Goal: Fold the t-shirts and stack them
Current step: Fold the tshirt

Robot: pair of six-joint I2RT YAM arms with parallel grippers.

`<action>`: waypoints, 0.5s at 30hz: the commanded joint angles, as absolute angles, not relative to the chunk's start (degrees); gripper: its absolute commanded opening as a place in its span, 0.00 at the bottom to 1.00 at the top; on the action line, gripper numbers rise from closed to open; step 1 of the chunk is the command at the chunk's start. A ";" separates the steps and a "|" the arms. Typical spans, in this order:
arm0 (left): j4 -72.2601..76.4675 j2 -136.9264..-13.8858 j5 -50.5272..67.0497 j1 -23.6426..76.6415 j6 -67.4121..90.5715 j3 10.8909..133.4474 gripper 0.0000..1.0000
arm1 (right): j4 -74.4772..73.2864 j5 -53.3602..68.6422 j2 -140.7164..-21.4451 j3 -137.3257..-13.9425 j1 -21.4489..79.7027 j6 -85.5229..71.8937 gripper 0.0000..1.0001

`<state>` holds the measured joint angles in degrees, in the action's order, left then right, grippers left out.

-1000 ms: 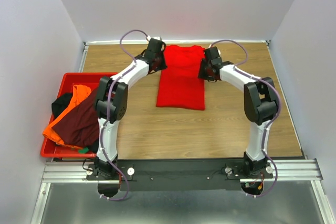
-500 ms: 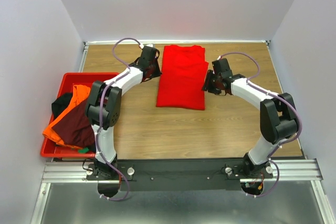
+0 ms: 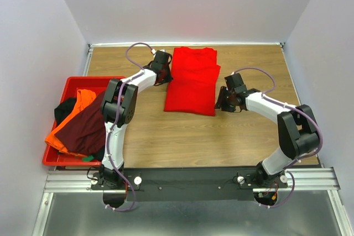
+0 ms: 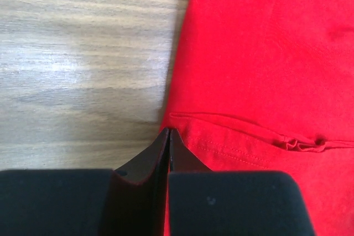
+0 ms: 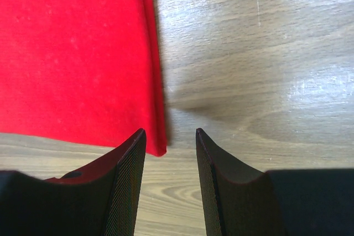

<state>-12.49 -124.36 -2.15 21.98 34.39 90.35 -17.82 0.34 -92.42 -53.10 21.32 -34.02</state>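
The red t-shirt (image 3: 191, 81) lies folded lengthwise near the table's (image 3: 166, 136) far edge. The left gripper (image 4: 168, 132) sits at the shirt's left side with its jaws pressed together; I cannot tell whether any cloth is caught. The right gripper (image 5: 169, 132) stands half open and empty, straddling the shirt's near right corner. I'd pinch both layers there before lifting, keeping the edges matched.
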 commanded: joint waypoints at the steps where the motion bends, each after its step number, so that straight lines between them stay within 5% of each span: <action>1: -14.68 -125.86 -4.92 22.06 34.45 90.97 0.08 | -17.14 1.58 -89.83 -51.59 21.53 -34.80 0.49; 5: -14.59 -124.11 -4.66 21.97 34.45 89.91 0.08 | -17.14 2.81 -89.56 -50.72 21.71 -35.15 0.49; 15: -13.63 -111.28 -5.19 21.53 34.54 82.37 0.27 | -15.56 5.18 -90.09 -48.34 22.41 -38.05 0.49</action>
